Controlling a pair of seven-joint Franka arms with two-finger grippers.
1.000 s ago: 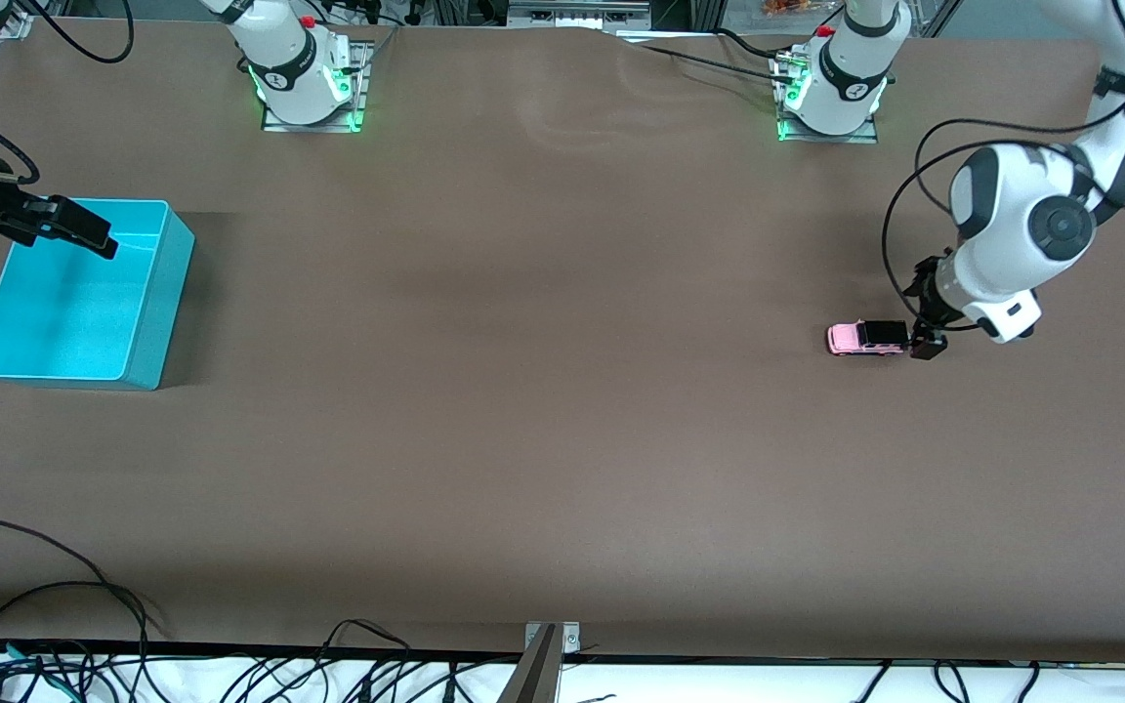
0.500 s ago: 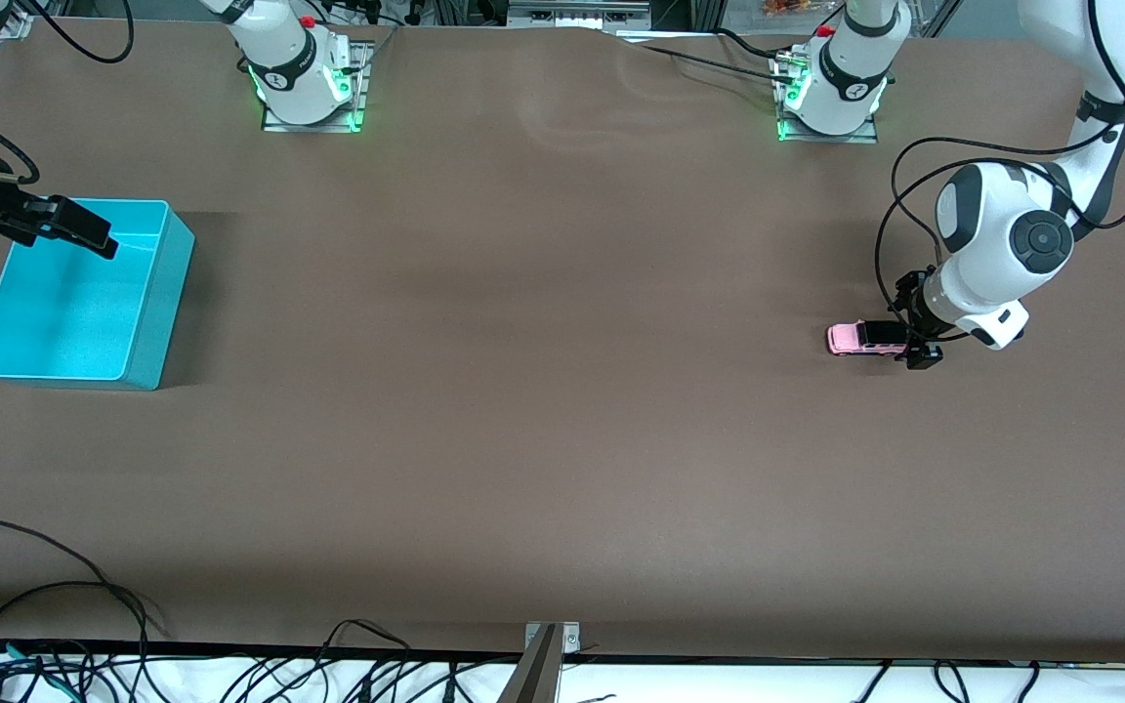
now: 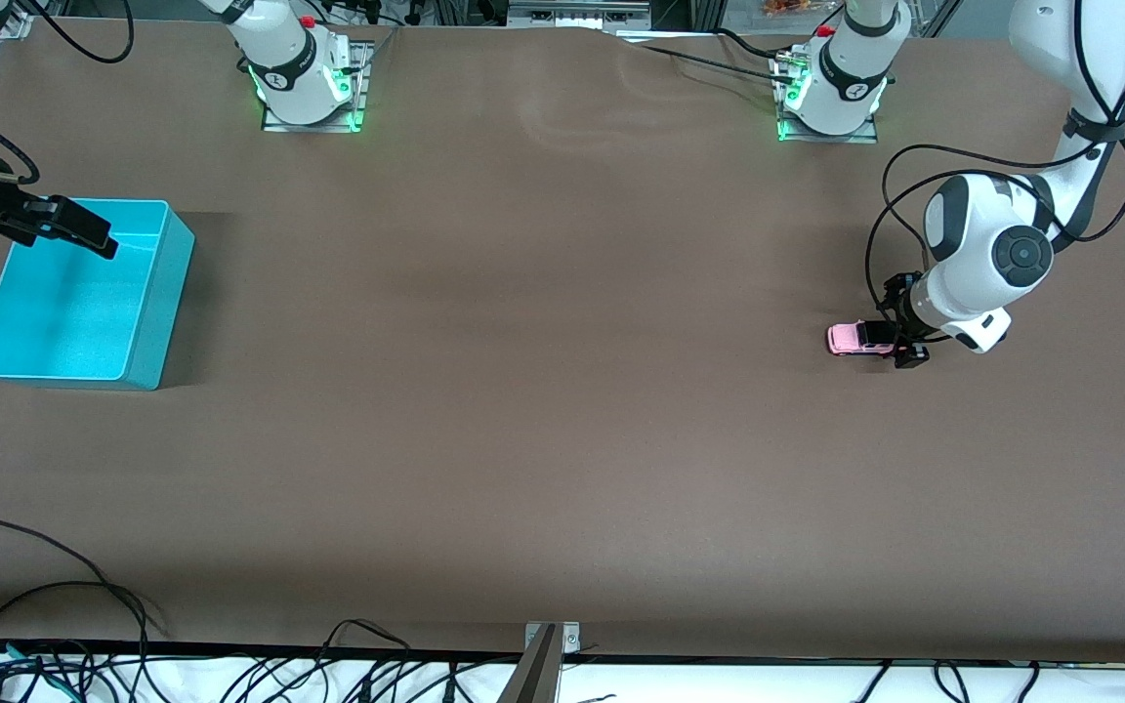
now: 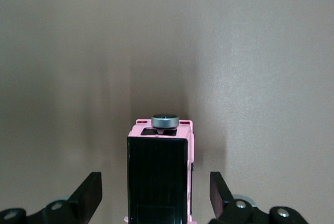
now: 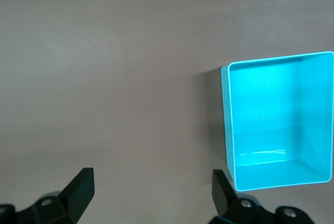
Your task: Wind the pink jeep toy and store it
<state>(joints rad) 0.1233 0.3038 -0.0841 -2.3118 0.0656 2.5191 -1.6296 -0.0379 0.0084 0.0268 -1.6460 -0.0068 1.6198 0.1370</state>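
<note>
The pink jeep toy [image 3: 855, 338] stands on the brown table near the left arm's end. In the left wrist view the jeep [image 4: 159, 177] shows its black roof and a grey spare wheel. My left gripper [image 3: 898, 340] is open, low at the table, with its fingers [image 4: 87, 195] on either side of the jeep's rear and gaps on both sides. My right gripper [image 3: 74, 228] is open and empty, held over the rim of the turquoise bin [image 3: 143, 337]. The bin [image 5: 229, 130] is empty.
The two arm bases [image 3: 304, 73] stand along the table edge farthest from the front camera. Cables [image 3: 55, 625] lie along the nearest table edge.
My left gripper has moved down over the jeep, to straddling its rear. The jeep and the right arm have not moved.
</note>
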